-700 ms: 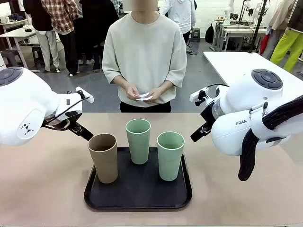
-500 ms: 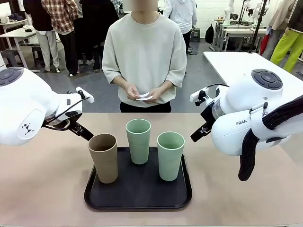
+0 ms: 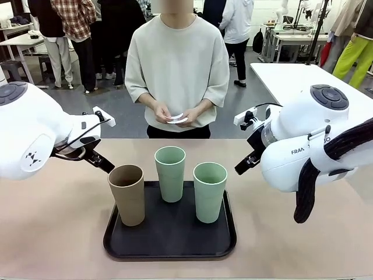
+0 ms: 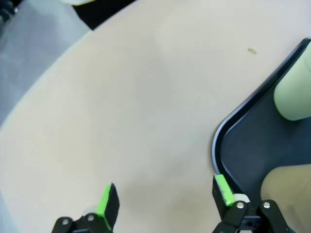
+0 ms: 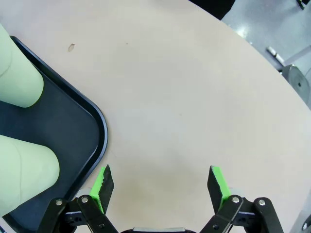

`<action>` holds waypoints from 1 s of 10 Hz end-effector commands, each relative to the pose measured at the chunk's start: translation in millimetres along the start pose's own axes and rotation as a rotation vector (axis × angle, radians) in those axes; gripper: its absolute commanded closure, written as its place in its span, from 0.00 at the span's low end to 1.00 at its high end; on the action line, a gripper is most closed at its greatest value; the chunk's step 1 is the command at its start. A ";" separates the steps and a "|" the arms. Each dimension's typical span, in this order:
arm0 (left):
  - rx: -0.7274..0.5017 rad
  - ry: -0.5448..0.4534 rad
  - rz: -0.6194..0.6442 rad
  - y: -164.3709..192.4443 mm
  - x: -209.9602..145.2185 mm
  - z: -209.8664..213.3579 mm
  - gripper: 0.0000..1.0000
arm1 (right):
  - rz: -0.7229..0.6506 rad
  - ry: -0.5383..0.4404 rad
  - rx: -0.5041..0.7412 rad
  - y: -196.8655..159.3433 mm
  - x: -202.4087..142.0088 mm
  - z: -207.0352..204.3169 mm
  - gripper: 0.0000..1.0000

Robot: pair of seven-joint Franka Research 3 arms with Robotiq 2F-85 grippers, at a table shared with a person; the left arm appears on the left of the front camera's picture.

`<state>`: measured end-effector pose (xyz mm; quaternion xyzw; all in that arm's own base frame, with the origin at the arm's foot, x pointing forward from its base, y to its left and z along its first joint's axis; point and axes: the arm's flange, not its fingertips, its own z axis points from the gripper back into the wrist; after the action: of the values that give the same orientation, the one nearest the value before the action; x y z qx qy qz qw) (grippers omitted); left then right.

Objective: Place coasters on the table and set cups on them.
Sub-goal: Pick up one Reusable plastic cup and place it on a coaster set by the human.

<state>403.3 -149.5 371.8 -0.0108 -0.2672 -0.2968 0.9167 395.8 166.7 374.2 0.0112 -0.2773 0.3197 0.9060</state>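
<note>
Three tall tapered cups [image 3: 170, 175]: two pale green, one tan.

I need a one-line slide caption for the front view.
Three cups stand on a black tray; the person holds white coasters.

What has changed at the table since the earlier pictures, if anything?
Nothing at the table visibly changed. The cups stay on the black tray, the person's hands keep holding the coasters, and the left gripper and right gripper remain open above the table.
</note>
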 end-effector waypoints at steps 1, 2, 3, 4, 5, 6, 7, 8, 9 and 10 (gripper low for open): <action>0.000 0.000 0.000 0.0 0.0 0.0 0.00 | 0.000 0.000 0.000 0.1 0.0 0.0 0.00; 0.000 0.000 0.000 0.0 0.0 0.0 0.00 | 0.000 0.000 0.000 0.1 0.0 0.0 0.00; 0.000 0.000 0.000 0.0 0.0 0.0 0.00 | 0.000 0.000 0.000 0.1 0.0 0.0 0.00; 0.000 0.000 0.000 0.0 0.0 0.0 0.00 | 0.000 0.000 0.000 0.1 0.0 0.0 0.00; 0.000 0.000 0.000 0.0 0.0 0.0 0.00 | 0.000 0.000 0.000 0.1 0.0 0.0 0.00; 0.000 0.000 0.000 0.0 0.0 0.0 0.00 | 0.000 0.000 0.000 0.1 0.0 0.0 0.00; 0.000 0.000 0.000 0.0 0.0 0.0 0.00 | 0.000 0.000 0.000 0.1 0.0 0.0 0.00; 0.000 0.000 0.000 0.0 0.0 0.0 0.00 | 0.000 0.000 0.000 0.1 0.0 0.0 0.00; 0.000 0.000 0.000 0.0 0.0 0.0 0.00 | 0.000 0.000 0.000 0.0 0.0 0.0 0.00; 0.064 0.012 -0.055 1.9 2.2 34.6 0.00 | 0.019 0.042 -0.033 -2.8 3.2 22.4 0.00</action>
<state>403.4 -147.4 378.6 -0.0026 -0.2697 -0.3036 0.9138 395.3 164.2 378.1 0.0062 -0.2742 0.3229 0.9058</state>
